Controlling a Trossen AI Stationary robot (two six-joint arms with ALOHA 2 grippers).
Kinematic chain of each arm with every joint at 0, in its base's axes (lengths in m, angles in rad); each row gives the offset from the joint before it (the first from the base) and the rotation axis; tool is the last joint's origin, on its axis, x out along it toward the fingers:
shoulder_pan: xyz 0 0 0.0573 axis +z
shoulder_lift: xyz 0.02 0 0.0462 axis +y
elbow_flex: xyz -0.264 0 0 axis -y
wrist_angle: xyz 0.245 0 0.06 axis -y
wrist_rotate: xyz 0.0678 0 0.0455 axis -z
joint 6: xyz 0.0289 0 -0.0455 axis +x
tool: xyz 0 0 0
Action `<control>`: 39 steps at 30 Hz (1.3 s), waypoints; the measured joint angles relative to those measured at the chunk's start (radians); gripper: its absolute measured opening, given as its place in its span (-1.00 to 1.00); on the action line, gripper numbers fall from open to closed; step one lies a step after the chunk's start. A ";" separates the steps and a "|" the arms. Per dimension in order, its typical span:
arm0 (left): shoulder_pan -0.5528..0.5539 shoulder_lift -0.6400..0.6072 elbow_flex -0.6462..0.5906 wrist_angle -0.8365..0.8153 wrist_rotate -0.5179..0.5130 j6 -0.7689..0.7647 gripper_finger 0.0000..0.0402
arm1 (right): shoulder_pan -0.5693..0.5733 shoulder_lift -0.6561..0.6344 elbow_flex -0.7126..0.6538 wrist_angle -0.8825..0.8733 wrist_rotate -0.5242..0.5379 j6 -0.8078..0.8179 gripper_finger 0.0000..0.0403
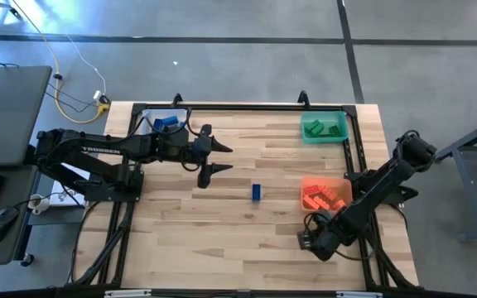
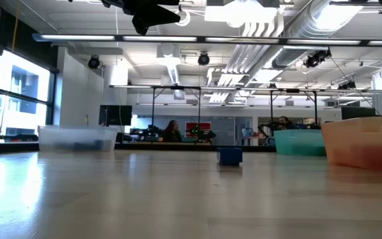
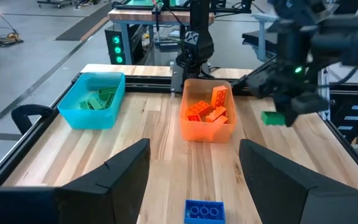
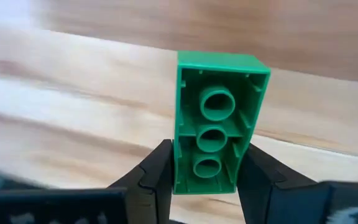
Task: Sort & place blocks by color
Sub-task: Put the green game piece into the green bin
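Evidently the right end effector (image 4: pixel 205 177) pinched a light, rigid green block (image 4: pixel 219 121) by its long sides.

The tabletop (image 1: pixel 222 223) is pale wood in butcher-block strips, smooth with a soft sheen that mirrors the ceiling lights in the low view. The green brick (image 4: pixel 219 121), centre of the right wrist view, is hard moulded plastic, glossy, its hollow underside showing three smooth tubes; the right gripper (image 4: pixel 204 180) on either side of it looks matt black. The blue brick (image 3: pixel 204 211) at the bottom of the left wrist view is hollow-side-up plastic with a slight shine. The orange bin (image 3: pixel 188 127) and the green bin (image 3: pixel 73 112) are thin translucent plastic. The floor (image 1: pixel 222 66), upper part of the high view, is dull grey concrete.
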 joint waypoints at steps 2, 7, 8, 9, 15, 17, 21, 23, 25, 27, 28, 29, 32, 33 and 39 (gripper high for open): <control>0.000 0.000 0.000 0.000 0.000 0.000 0.16 | 0.000 0.000 0.048 -0.007 0.097 -0.015 -0.45; 0.000 0.000 0.000 -0.001 -0.067 -0.126 0.16 | 0.000 -0.001 0.159 -0.069 0.348 -0.057 -0.45; 0.004 0.000 0.000 -0.003 -0.079 -0.155 0.16 | -0.002 -0.001 0.177 -0.089 0.384 -0.063 -0.45; 0.010 0.000 0.000 -0.005 -0.083 -0.176 0.16 | -0.007 -0.001 0.193 -0.106 0.411 -0.073 -0.45; 0.045 0.000 0.000 -0.009 0.024 -0.249 0.16 | -0.061 -0.001 0.255 -0.157 0.489 -0.193 -0.45; 0.055 0.000 0.000 -0.008 0.063 -0.278 0.16 | -0.085 -0.001 0.265 -0.155 0.515 -0.253 -0.45; 0.071 0.000 0.000 -0.008 0.086 -0.290 0.16 | -0.144 -0.001 0.283 -0.140 0.539 -0.374 -0.45; 0.080 0.000 0.000 -0.008 0.085 -0.305 0.16 | -0.175 -0.002 0.298 -0.137 0.535 -0.442 -0.45; 0.094 0.000 0.000 -0.008 0.089 -0.328 0.16 | -0.209 -0.002 0.316 -0.134 0.536 -0.519 -0.45; 0.107 0.000 0.000 -0.003 0.104 -0.349 0.16 | -0.246 -0.002 0.340 -0.133 0.537 -0.604 -0.45; 0.114 0.000 0.000 0.008 0.122 -0.362 0.16 | -0.265 -0.002 0.352 -0.133 0.536 -0.650 -0.45; 0.119 0.000 0.000 0.023 0.142 -0.373 0.16 | -0.285 -0.002 0.365 -0.133 0.534 -0.700 -0.45; 0.127 0.000 0.000 0.095 0.250 -0.379 0.16 | -0.347 -0.002 0.413 -0.133 0.523 -0.855 -0.45; 0.127 0.000 0.000 0.123 0.287 -0.379 0.16 | -0.369 -0.002 0.429 -0.133 0.511 -0.910 -0.45; 0.108 0.000 0.000 0.219 0.365 -0.343 0.16 | -0.485 -0.002 0.539 -0.133 0.452 -1.220 -0.45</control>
